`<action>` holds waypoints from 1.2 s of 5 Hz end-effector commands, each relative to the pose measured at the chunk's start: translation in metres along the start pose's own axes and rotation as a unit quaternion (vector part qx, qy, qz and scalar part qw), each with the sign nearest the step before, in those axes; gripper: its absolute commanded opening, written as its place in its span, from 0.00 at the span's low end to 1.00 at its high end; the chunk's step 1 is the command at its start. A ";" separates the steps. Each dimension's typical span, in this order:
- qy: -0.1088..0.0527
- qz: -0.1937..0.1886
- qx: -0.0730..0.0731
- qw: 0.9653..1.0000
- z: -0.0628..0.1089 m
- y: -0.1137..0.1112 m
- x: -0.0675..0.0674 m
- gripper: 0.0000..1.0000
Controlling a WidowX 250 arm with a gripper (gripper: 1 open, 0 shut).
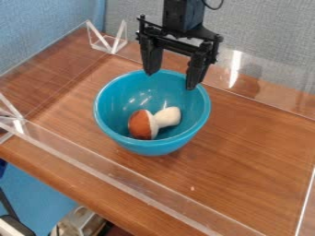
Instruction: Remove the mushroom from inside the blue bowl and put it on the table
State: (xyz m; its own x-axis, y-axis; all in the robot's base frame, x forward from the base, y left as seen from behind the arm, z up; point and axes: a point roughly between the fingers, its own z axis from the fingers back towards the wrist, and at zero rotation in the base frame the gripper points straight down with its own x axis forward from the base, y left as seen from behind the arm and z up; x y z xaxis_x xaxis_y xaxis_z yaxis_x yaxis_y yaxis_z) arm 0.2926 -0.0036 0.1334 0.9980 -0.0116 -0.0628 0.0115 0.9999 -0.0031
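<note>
The end effector hangs wide open and empty over the blue bowl's far rim; the mushroom lies below-front, in the bowl.

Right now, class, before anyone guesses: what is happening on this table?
A single robot arm hangs its gripper over the far rim of the blue bowl, pointing straight down with its jaws open and holding nothing. The mushroom lies on its side inside the bowl, orange-brown cap to the left, pale stem to the right. It has not yet been lifted out onto the table.
</note>
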 end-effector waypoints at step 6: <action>0.068 -0.055 0.014 0.996 -0.089 0.028 0.012 0.00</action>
State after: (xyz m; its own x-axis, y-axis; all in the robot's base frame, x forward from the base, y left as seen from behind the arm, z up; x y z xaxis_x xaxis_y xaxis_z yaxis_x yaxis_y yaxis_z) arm 0.2954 0.0229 0.0409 0.9677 -0.1136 -0.2252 0.1195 0.9928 0.0124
